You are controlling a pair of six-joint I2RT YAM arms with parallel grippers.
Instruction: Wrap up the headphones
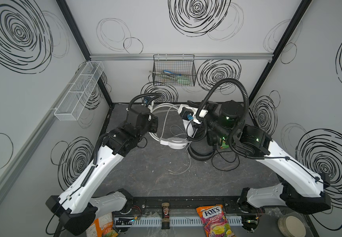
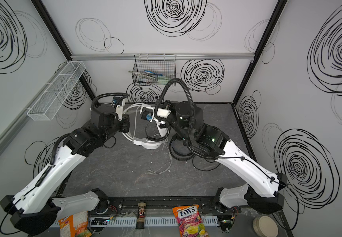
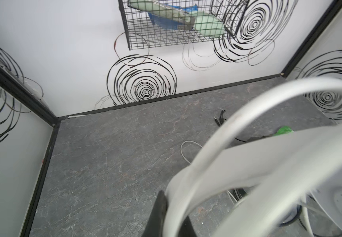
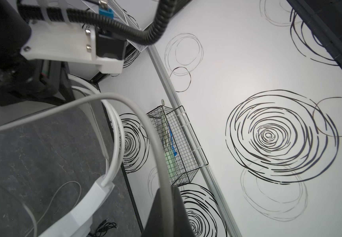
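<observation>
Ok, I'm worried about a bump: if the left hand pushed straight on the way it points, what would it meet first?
The left hand, gripping the white headband, faces bare dark tabletop: probably that first, before the back wall; depth is unclear.

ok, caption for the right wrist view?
Right gripper shut on the white cable, the white headset beside it.

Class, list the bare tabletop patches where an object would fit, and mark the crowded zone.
Free: the front strip of table between both forearms, on the near side of the white cable; also the back-left corner. Crowded: centre-back, where black headphones and black cable lie together.
</observation>
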